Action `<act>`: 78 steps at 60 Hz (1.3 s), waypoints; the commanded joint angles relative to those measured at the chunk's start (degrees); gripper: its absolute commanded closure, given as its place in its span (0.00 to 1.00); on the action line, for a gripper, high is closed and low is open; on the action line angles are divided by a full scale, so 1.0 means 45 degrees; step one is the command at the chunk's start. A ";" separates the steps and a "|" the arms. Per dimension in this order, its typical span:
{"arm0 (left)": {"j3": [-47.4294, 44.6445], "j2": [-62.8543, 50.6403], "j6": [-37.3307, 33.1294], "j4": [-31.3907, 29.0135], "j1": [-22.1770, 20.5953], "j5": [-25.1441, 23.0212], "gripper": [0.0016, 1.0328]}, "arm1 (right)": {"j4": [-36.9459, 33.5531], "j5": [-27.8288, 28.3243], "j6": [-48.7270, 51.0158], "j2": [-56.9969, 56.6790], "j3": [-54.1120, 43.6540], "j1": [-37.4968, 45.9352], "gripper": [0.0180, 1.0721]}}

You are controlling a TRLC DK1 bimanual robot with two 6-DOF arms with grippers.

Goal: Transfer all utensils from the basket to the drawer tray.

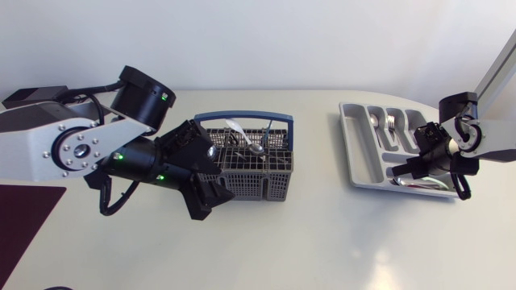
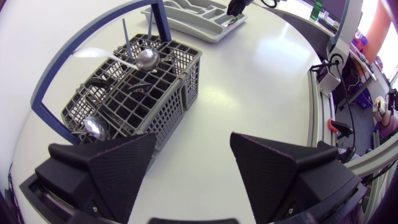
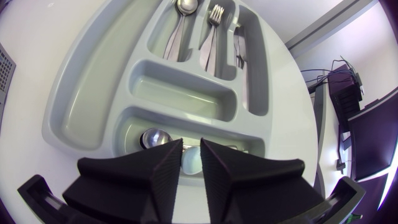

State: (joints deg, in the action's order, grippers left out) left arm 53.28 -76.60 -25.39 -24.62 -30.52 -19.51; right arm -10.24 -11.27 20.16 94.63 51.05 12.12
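Pale utensil [image 3: 190,160] tight between right gripper's [image 3: 190,149] jaws, above grey tray [image 3: 81,106]

The basket [image 1: 246,157] sits mid-table, spoons [image 1: 255,148] standing in it, the left gripper [image 1: 211,197] just beside its left front corner. Well to the right lies the tray [image 1: 353,145], with a spoon [image 3: 180,18], fork [image 3: 211,28] and knife [image 3: 239,46] side by side in its long slots. The right gripper [image 3: 191,149] hangs over its end slot, above another spoon [image 3: 152,137].

Evidently a robotics lab: 2 jointed machines, left arm [image 1: 72,149] and right arm [image 1: 484,145], at a plain white table [image 1: 322,242] bearing a basket [image 1: 258,187] and drawer tray [image 1: 355,149].
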 commanded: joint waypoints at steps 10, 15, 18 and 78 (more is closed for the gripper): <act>-0.0296 0.0401 -0.0140 -0.0251 -0.0014 -0.0138 0.19 | 0.0108 -0.0133 -0.0125 -0.0560 0.0141 -0.0350 0.30; -0.0316 0.0401 -0.0140 -0.0232 -0.0014 -0.0138 0.19 | 0.0069 -0.0133 -0.0125 -0.0912 0.0082 -0.0506 0.20; -0.0355 0.0401 -0.0159 -0.0232 -0.0033 -0.0138 0.19 | 0.0029 -0.0133 -0.0086 -0.1224 0.0004 -0.0662 0.17; -0.0706 0.0342 -0.0394 -0.0193 -0.0229 -0.0138 0.19 | -0.0400 0.6215 0.1086 -0.3392 0.0883 -0.9978 0.44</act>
State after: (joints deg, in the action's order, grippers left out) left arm 51.99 -75.35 -25.61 -25.02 -31.11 -19.49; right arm -13.02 16.34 23.53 76.18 52.64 -31.92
